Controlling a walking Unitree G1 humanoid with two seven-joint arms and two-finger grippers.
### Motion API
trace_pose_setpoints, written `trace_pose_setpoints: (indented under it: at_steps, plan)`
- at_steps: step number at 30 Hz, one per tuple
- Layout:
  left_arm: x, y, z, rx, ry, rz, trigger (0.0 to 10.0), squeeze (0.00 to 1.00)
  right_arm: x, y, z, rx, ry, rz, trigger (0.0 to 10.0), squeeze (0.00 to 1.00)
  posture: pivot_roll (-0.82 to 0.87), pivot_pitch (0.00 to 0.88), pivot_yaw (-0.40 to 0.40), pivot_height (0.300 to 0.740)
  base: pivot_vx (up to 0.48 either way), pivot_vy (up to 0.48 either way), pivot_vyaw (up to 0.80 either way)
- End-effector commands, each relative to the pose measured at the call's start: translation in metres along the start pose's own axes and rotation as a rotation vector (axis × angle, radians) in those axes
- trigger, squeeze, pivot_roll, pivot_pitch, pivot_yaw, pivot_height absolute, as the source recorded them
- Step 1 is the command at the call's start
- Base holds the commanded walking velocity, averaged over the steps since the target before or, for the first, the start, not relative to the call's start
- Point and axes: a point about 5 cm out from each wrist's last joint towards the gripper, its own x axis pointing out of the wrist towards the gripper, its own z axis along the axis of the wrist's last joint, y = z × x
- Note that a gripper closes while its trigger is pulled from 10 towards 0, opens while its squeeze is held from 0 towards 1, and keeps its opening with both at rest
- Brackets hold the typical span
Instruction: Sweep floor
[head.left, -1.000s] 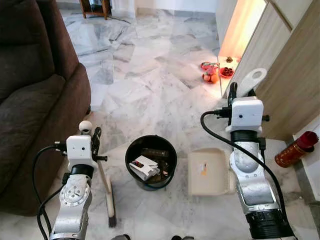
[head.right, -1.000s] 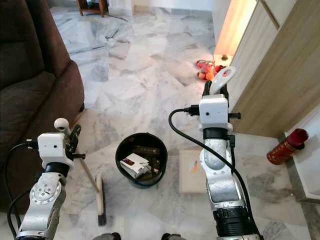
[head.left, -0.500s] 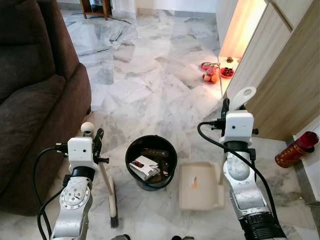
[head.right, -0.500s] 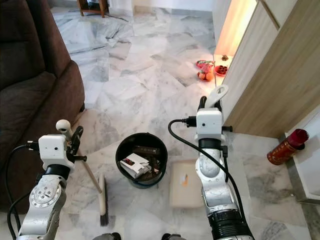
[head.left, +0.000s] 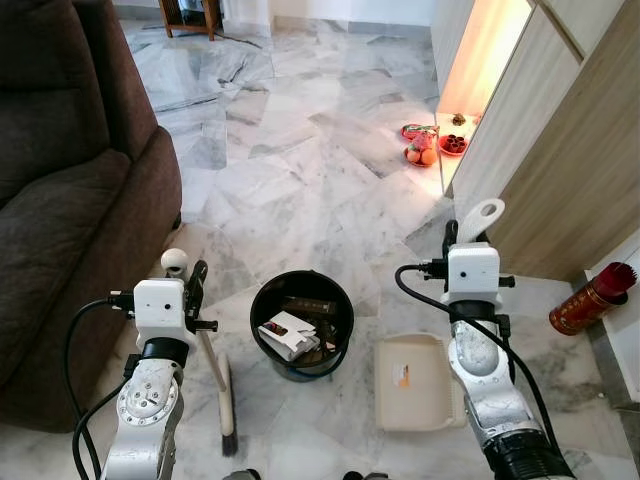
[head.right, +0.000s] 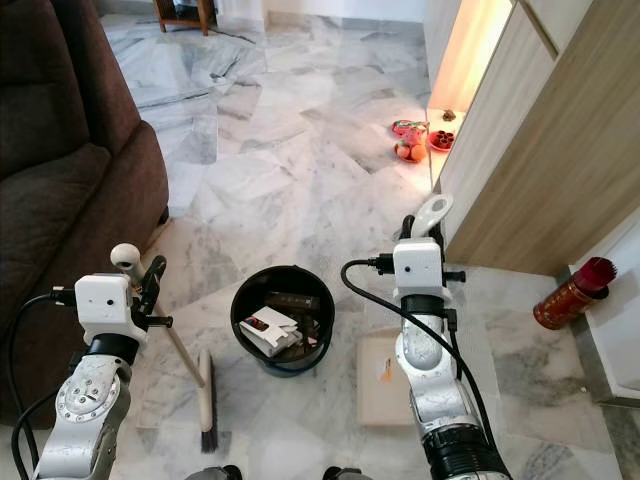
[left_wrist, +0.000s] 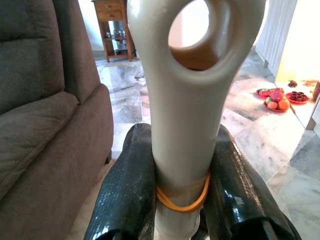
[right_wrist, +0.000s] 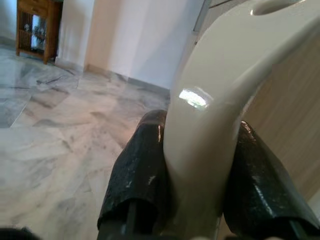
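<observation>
Left gripper (left_wrist: 182, 200): clenched on the cream handle of the brush (head.left: 222, 400), both black fingers (left_wrist: 127, 190) pressed against its sides, an orange rubber band around the handle just between them.
Brush: leans from the gripper down to the marble floor (head.left: 290, 150), bristle head resting on the tiles just left of the bin; the handle's rounded end sticks up above the wrist.
Right gripper (right_wrist: 192, 195): grasping the upright cream handle of the dustpan (head.left: 418, 380), fingers tight on both sides.
Dustpan: flat on the floor right of the bin, near the robot, its tray open upward with a small orange mark inside (too small to tell what it is).
Bin (head.left: 301, 322): black, round, standing between the two arms, holding boxes and scraps.
Sofa (head.left: 70, 200): dark brown, along the left.
Cabinet (head.left: 560, 140): wooden, on the right; a red cylinder (head.left: 593, 297) stands on the floor by its near corner.
Far right: plates of fruit (head.left: 425, 148) on the floor in a lit opening.
</observation>
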Motion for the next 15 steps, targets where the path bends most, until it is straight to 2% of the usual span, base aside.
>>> trace_pose_setpoints:
  at_steps: [1, 15]
  plan:
    - [0.001, -0.001, 0.006, 0.008, -0.027, -0.014, 10.0, 0.00, 0.002, 0.003, 0.003, 0.008, -0.025, 0.011, 10.0, 0.00, 0.16, 0.180, -0.019, 0.740, 0.000, 0.000, 0.00]
    - [0.001, -0.001, 0.007, 0.006, -0.033, -0.015, 10.0, 0.00, 0.000, 0.008, -0.009, 0.012, 0.003, 0.033, 10.0, 0.00, 0.14, 0.166, -0.019, 0.740, 0.000, 0.000, 0.00]
